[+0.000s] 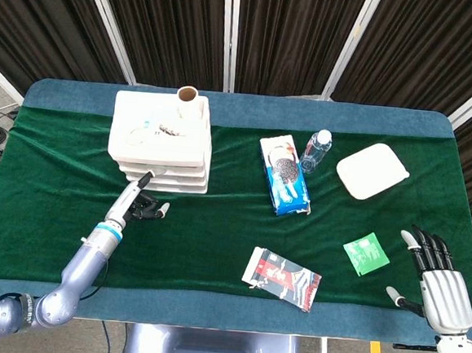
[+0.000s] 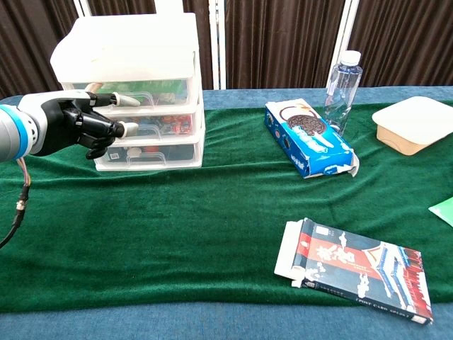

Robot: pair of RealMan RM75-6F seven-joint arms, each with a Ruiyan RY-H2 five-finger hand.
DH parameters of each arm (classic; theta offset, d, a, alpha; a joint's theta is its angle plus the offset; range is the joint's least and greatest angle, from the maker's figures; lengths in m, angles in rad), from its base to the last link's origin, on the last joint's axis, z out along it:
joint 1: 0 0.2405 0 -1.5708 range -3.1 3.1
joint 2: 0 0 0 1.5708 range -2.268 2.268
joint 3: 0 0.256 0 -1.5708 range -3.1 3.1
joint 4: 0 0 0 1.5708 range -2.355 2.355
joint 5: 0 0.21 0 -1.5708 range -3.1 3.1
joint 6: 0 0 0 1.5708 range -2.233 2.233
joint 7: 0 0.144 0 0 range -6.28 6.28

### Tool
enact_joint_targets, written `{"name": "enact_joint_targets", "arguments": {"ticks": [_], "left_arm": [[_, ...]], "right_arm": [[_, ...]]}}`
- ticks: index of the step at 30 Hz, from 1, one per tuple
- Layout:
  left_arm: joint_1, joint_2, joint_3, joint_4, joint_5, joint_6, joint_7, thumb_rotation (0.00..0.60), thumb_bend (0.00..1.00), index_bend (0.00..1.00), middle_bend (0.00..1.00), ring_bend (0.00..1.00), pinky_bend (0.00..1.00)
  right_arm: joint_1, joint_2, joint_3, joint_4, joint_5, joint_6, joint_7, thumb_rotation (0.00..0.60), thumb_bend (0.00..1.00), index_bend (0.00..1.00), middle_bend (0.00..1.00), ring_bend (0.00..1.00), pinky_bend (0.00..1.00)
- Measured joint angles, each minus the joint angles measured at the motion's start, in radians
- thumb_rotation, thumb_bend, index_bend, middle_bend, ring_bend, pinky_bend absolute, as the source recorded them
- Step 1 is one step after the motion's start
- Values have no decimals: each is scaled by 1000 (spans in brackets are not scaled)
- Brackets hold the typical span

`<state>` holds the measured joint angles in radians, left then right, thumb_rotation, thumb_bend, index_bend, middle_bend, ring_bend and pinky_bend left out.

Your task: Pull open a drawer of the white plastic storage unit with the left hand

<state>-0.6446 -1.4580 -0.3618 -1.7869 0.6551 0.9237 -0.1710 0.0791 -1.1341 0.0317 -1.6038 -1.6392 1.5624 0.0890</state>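
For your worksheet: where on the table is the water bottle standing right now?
In the head view the water bottle stands upright toward the table's far edge, right of centre, between the blue cookie box and the white lidded container.
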Motion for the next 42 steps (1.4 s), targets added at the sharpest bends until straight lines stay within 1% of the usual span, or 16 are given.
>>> {"name": "enact_joint_targets", "arguments": {"ticks": [14, 24, 34, 42], "left_arm": [[-42, -31, -12, 31, -46, -14, 23, 600, 443, 109, 951, 809, 802], [-54, -48, -15, 47, -49, -24, 18, 600, 443, 116, 951, 809, 802], [-49, -45, -2, 41, -31, -44, 8, 600, 443, 250, 951, 809, 802], [-28, -30, 12, 8, 20, -41, -8, 600, 443, 263, 951, 809, 802]], "right_arm": [[2, 1, -1, 1, -1, -4, 6, 600, 36, 0, 0, 0, 0], [2, 0, -3, 1, -3, -5, 4, 600, 36, 0, 0, 0, 0], [2, -1, -2, 2, -4, -4, 2, 600, 36, 0, 0, 0, 0], [2, -2, -3, 1, -4, -4, -1, 600, 36, 0, 0, 0, 0]]}}
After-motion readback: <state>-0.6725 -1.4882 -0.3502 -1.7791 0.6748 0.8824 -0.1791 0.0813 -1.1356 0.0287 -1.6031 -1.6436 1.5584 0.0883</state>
